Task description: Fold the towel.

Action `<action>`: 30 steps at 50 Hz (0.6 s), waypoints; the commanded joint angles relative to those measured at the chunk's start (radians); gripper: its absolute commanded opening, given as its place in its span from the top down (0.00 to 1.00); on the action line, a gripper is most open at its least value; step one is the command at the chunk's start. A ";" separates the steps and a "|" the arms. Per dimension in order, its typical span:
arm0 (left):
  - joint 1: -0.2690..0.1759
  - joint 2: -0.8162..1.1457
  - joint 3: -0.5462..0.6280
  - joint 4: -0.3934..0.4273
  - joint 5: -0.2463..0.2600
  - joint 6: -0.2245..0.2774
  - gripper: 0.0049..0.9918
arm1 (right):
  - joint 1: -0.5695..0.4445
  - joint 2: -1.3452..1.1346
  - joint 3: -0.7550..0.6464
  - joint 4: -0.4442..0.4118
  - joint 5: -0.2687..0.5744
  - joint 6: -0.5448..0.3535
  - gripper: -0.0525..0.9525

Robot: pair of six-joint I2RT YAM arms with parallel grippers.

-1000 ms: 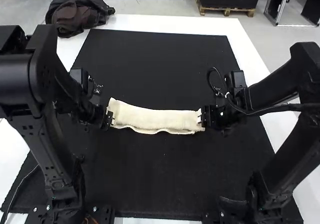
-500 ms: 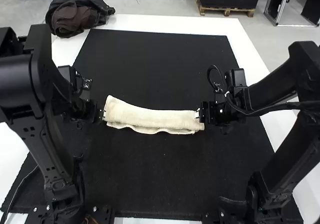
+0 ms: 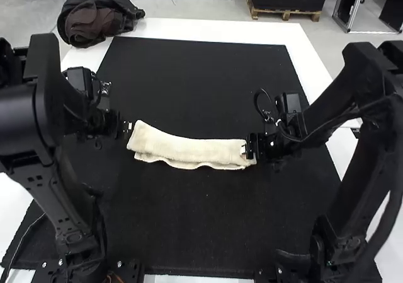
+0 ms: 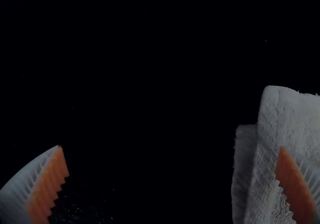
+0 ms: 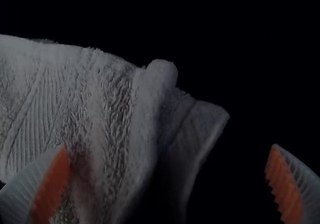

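Towel: cream cloth (image 3: 195, 150), folded into a narrow strip on the black mat (image 3: 195, 232).
Left gripper (image 3: 130, 127): jaws wide open, at its left end.
Right gripper (image 3: 245, 149): jaws wide open, at its right end.

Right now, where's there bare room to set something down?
Two patches of mat: beyond the towel to the mat's far edge, and nearer than the towel, between the arms' bases. Crowded: the towel's ends, by the left gripper and right gripper.

Both wrist views cut off part of the towel (image 5: 110, 92)
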 commanded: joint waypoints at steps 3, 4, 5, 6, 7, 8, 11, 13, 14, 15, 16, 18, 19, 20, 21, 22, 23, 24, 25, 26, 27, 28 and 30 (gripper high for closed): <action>0.009 -0.039 0.019 -0.005 0.016 -0.020 0.02 | 0.022 0.032 0.026 0.025 0.004 0.012 0.05; 0.009 -0.042 0.019 -0.006 0.016 -0.020 0.02 | 0.024 0.035 0.026 0.030 0.004 0.014 0.05; 0.011 -0.045 0.019 -0.006 0.016 -0.022 0.02 | 0.024 0.038 0.026 0.032 0.004 0.017 0.05; 0.009 -0.046 0.019 -0.006 0.016 -0.022 0.02 | 0.024 0.041 0.026 0.033 0.004 0.017 0.05; 0.009 -0.050 0.019 -0.006 0.016 -0.023 0.02 | 0.024 0.042 0.026 0.036 0.004 0.017 0.05; 0.009 -0.053 0.019 -0.006 0.016 -0.023 0.02 | 0.024 0.045 0.026 0.038 0.004 0.017 0.05; 0.009 -0.057 0.019 -0.009 0.016 -0.025 0.02 | 0.024 0.053 0.026 0.042 0.004 0.019 0.05; 0.008 -0.062 0.019 -0.012 0.016 -0.030 0.02 | 0.025 0.059 0.028 0.055 0.004 0.022 0.05; 0.006 -0.065 0.016 -0.015 0.016 -0.033 0.02 | 0.024 0.062 0.028 0.059 0.004 0.023 0.05; 0.006 -0.065 0.016 -0.017 0.016 -0.033 0.02 | 0.025 0.067 0.028 0.064 0.004 0.023 0.05; 0.006 -0.066 0.016 -0.018 0.016 -0.033 0.02 | 0.025 0.071 0.028 0.068 0.004 0.023 0.05; 0.008 -0.069 0.016 -0.021 0.016 -0.033 0.02 | 0.025 0.082 0.034 0.067 0.004 0.023 0.05; 0.009 -0.071 0.016 -0.021 0.016 -0.033 0.02 | 0.024 0.090 0.036 0.067 0.004 0.023 0.05; 0.009 -0.071 0.016 -0.023 0.016 -0.033 0.02 | 0.025 0.094 0.039 0.067 0.004 0.023 0.06; 0.011 -0.073 0.015 -0.024 0.016 -0.033 0.02 | 0.025 0.099 0.040 0.067 0.004 0.023 0.06; 0.009 -0.073 0.015 -0.024 0.018 -0.033 0.02 | 0.025 0.104 0.042 0.065 0.004 0.023 0.06; 0.009 -0.074 0.015 -0.024 0.016 -0.033 0.02 | 0.025 0.110 0.045 0.065 0.003 0.023 0.08; 0.009 -0.076 0.015 -0.026 0.016 -0.033 0.02 | 0.027 0.113 0.045 0.064 0.000 0.023 0.11; 0.009 -0.076 0.015 -0.026 0.016 -0.034 0.02 | 0.028 0.116 0.045 0.064 -0.002 0.023 0.14; 0.009 -0.074 0.015 -0.028 0.016 -0.034 0.02 | 0.030 0.119 0.045 0.064 -0.002 0.023 0.15; 0.009 -0.074 0.015 -0.028 0.016 -0.034 0.02 | 0.033 0.122 0.046 0.064 -0.003 0.023 0.20; 0.011 -0.074 0.015 -0.028 0.016 -0.034 0.02 | 0.036 0.122 0.046 0.064 -0.003 0.023 0.25; 0.009 -0.074 0.015 -0.029 0.016 -0.034 0.02 | 0.042 0.124 0.045 0.064 -0.005 0.020 0.34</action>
